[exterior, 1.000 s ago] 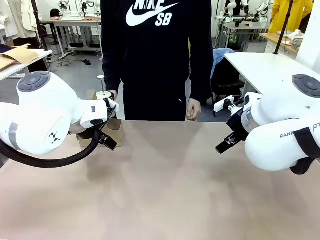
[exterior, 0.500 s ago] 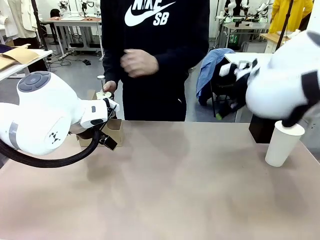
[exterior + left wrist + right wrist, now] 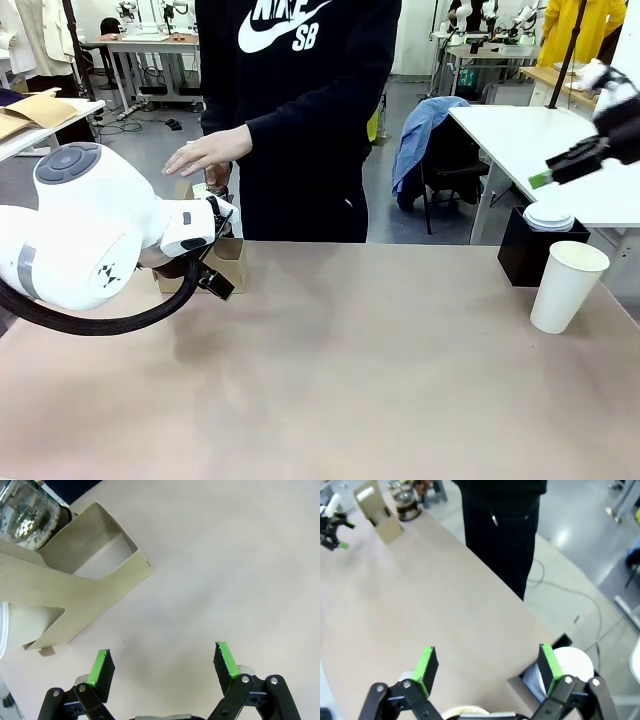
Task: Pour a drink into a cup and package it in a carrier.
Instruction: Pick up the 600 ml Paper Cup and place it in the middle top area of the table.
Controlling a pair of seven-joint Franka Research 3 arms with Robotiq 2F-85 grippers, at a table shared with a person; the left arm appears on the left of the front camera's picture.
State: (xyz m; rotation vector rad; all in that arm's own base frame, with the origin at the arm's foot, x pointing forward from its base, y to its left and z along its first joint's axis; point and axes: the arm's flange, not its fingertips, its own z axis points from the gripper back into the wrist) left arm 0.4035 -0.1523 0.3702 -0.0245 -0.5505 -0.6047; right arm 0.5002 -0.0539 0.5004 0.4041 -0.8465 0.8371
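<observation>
- The left end effector (image 3: 162,665) hangs low over bare worktop (image 3: 225,555), its green-padded fingers spread and pinching nothing.
- Just ahead of it and off to one side stands the brown cardboard carrier (image 3: 75,592). The slot that faces the end effector is empty.
- Beyond the carrier, near the worktop's far edge, sits the glass press jug (image 3: 406,506), dark with the drink. The person's hand (image 3: 210,152) hovers over it.
- The right end effector (image 3: 546,178) is raised high at the far side of the scene from the left one, fingers spread, pinching nothing.
- Below it the white paper cup (image 3: 566,285) stands upright on the worktop, just beside a black box (image 3: 520,260) topped with a stack of white lids (image 3: 550,216).
- Cup and carrier are well apart, at opposite ends of the worktop.
- As I judge it, the task has barely begun. The drink is in the jug, and the cup is outside the carrier; its inside is hidden from view.
- What is left: bringing jug and cup together, pouring, and seating the cup in a carrier slot.
</observation>
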